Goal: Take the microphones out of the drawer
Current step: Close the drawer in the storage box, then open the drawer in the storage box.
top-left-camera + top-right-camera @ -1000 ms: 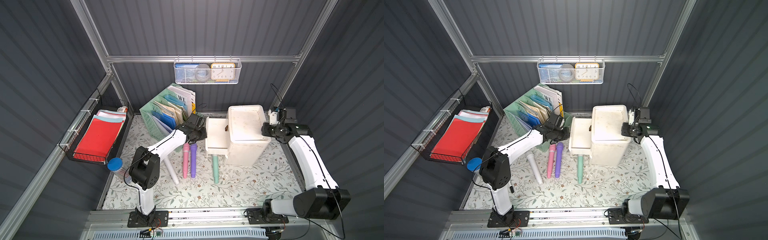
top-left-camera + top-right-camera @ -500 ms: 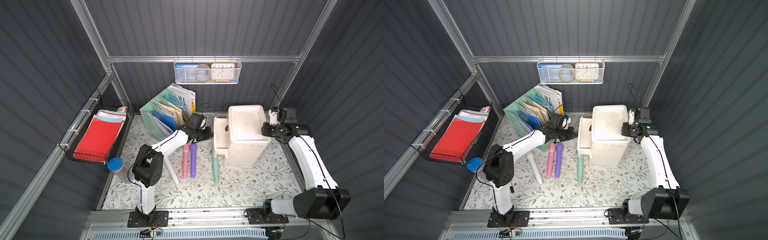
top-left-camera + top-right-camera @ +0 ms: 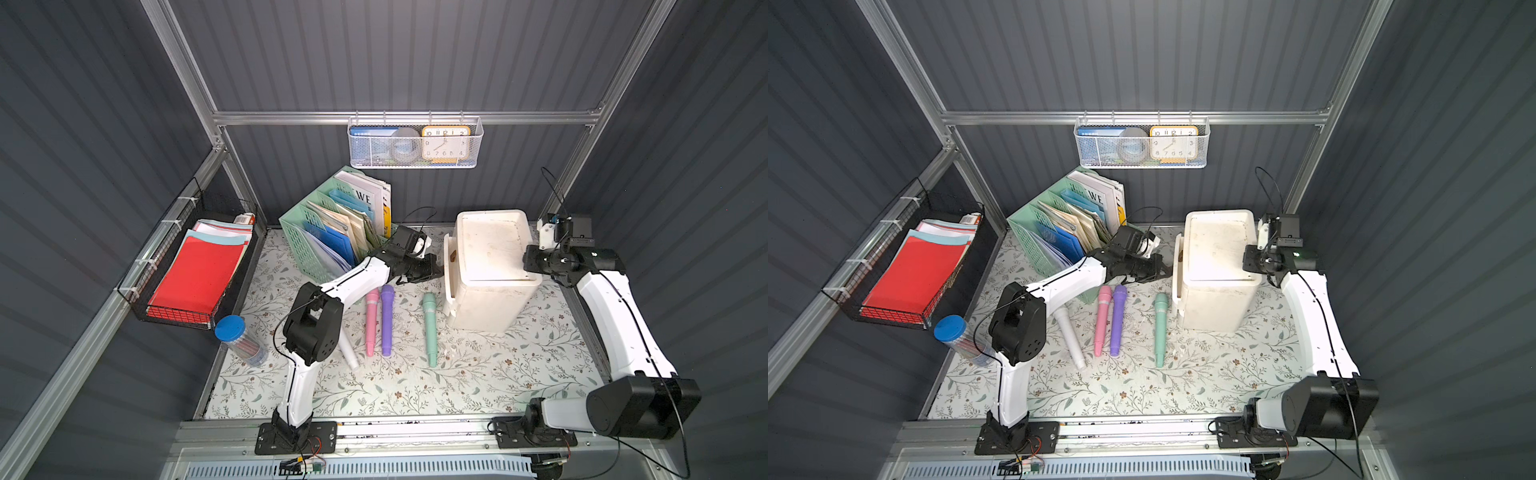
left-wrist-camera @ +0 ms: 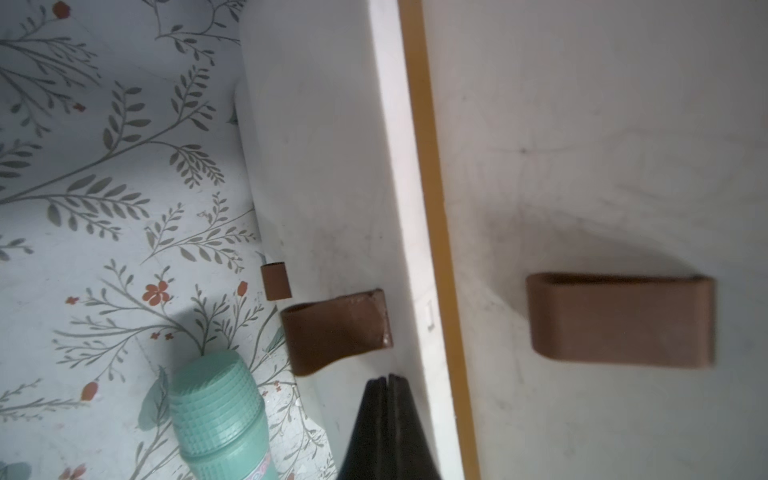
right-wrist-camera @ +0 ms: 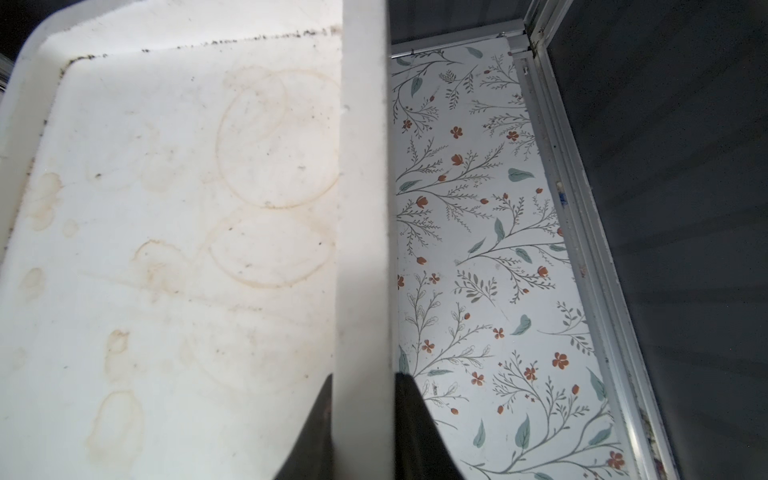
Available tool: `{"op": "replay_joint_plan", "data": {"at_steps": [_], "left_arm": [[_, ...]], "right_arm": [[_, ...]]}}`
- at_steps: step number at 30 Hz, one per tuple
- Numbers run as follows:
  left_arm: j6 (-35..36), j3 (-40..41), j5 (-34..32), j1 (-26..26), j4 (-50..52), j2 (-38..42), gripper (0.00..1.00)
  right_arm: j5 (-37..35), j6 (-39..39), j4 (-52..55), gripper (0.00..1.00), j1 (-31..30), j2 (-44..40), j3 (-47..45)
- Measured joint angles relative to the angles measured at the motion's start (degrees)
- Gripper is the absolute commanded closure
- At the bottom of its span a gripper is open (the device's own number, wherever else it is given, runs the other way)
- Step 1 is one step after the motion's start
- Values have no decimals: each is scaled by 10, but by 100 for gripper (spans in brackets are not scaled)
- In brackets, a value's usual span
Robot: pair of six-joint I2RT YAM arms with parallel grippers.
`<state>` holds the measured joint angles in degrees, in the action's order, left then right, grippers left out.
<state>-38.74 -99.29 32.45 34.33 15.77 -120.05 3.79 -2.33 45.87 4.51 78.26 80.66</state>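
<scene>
Left wrist view shows the left gripper (image 4: 386, 380) closed tight and empty, close to the nearly closed drawer (image 3: 449, 274). Across the cabinet (image 3: 490, 257), the right gripper (image 5: 363, 380) clamps its top rim. A green microphone (image 3: 429, 328) lies on the mat (image 3: 478, 374) just beside the cabinet, outside the drawer.

This is a robot test cell in a lab, dressed up as a small office desk. Dark ribbed wall panels (image 3: 374, 54) in an aluminium frame (image 3: 407, 117) close in a flowered table cover (image 3: 457, 374), and a left arm (image 3: 353, 280) and a right arm (image 3: 615, 316) stand bolted to a rail (image 3: 415, 430) in front of the drawer box (image 3: 490, 266). Left of the drawer box stands a green file rack (image 3: 307, 245) full of papers, farther left hangs a black wire tray (image 3: 166, 311) of red sheets, and above and behind it a white wire basket (image 3: 415, 162) holds a clock (image 3: 446, 143).
</scene>
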Motion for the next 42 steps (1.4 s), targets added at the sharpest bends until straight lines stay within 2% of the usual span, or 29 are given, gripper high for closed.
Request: {"op": "replay_joint_plan", "data": {"at_steps": [11, 26, 32, 37, 42], "left_arm": [[0, -34, 23, 13, 6, -38, 100], [0, -54, 33, 15, 16, -49, 99], [-5, -27, 27, 13, -1, -45, 85], [-33, 25, 7, 8, -17, -37, 66], [-70, 46, -7, 1, -46, -35, 62]], "right_arm": [[0, 0, 0, 98, 0, 0, -1], [-3, -2, -2, 98, 2, -3, -4], [-3, -2, -2, 98, 2, -3, -4], [-2, -2, -2, 98, 2, -3, -4], [-1, -2, -3, 98, 2, -3, -4]]}}
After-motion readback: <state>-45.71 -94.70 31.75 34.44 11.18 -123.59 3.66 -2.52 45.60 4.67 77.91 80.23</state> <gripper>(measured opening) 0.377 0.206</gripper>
